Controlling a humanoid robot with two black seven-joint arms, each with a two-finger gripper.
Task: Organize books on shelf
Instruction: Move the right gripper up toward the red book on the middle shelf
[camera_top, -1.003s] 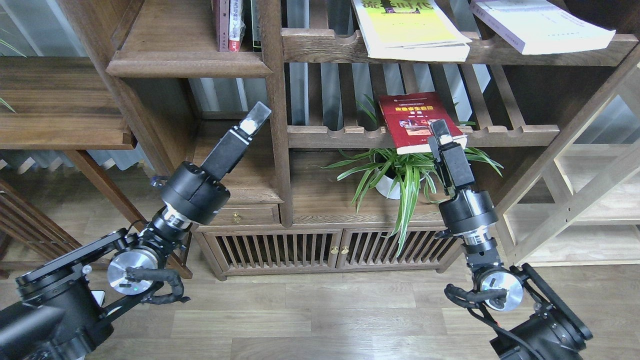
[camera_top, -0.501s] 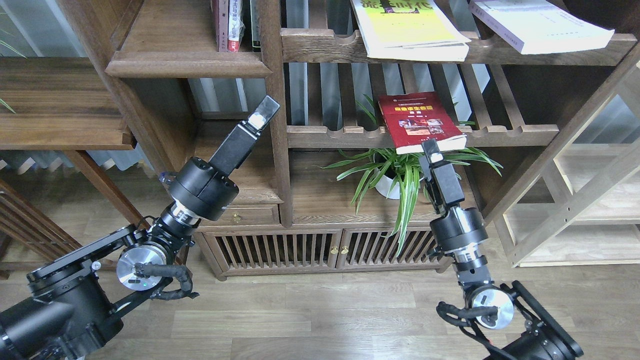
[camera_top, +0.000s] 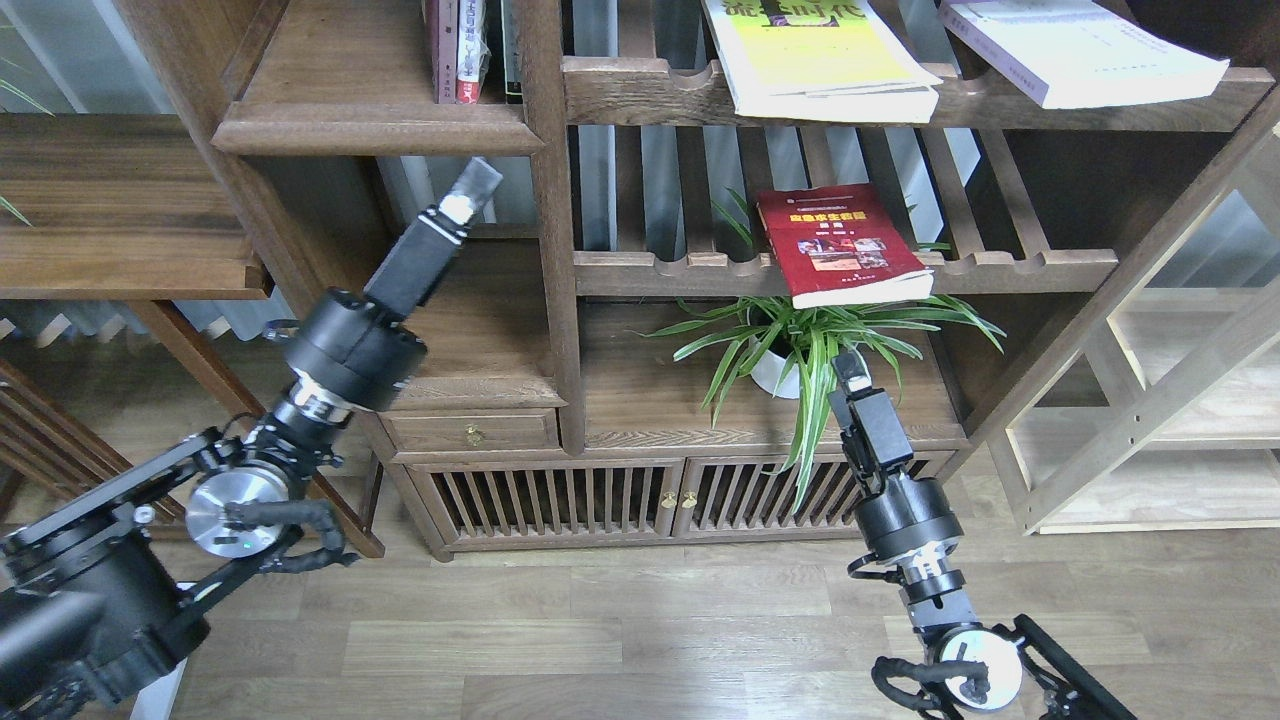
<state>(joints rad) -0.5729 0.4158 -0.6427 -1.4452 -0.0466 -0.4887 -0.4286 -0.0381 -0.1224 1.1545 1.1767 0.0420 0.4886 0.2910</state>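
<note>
The red book (camera_top: 845, 245) lies flat on the middle slatted rack (camera_top: 1010, 268), its front end hanging over the rail. The yellow-green book (camera_top: 815, 60) and the white-lavender book (camera_top: 1080, 50) lie flat on the upper slatted rack. The solid dark-brown shelf (camera_top: 370, 130) is at the upper left. My left gripper (camera_top: 478, 182) points up just below that shelf's front edge, holding nothing that I can see. My right gripper (camera_top: 846, 366) is low, below the red book and among the plant leaves, apart from the book. Both are too narrow in view to tell the fingers apart.
A few upright books (camera_top: 470, 50) stand at the shelf's right end against the vertical post (camera_top: 550, 250). A potted spider plant (camera_top: 775, 370) stands on the cabinet top under the red book. A slatted-door cabinet (camera_top: 560, 500) is below, and pale shelving (camera_top: 1180, 400) stands at the right.
My right gripper has drawn back down from the red book's front edge, and the book stays on the rack. My left gripper has moved left and slightly up, under the solid shelf.
</note>
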